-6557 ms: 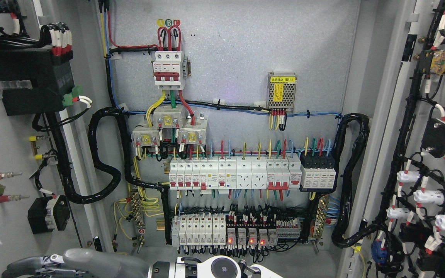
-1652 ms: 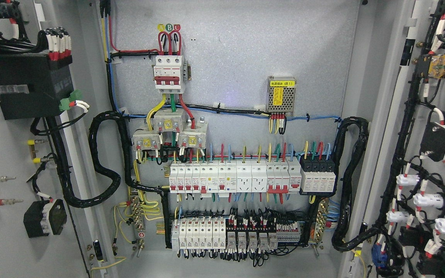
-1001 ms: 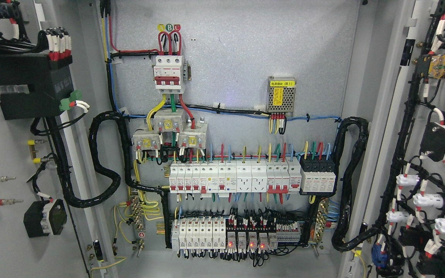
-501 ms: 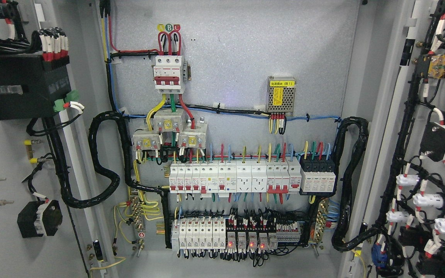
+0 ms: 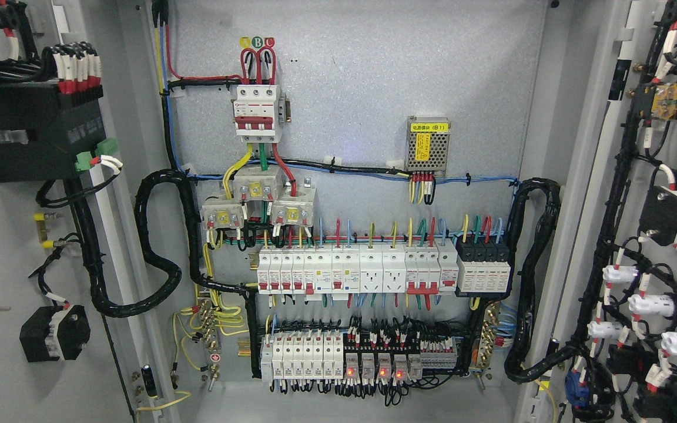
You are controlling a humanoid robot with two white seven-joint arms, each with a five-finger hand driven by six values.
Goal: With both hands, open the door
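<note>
Both doors (image 5: 3,235) stand swung wide beside the cabinet (image 5: 350,117).

I saw a bright, even picture with sharp wires and switches, only soft shadows under the black cable loops (image 5: 156,247), a faint purple glow on the grey back panel (image 5: 347,144), small red lights (image 5: 374,372) shining low down, and side doors leaning outward at the edges.

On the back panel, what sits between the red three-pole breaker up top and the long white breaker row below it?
In the head view, three grey terminal blocks with yellow labels sit between the red three-pole breaker and the white breaker row, joined by yellow, green and red wires.
</note>
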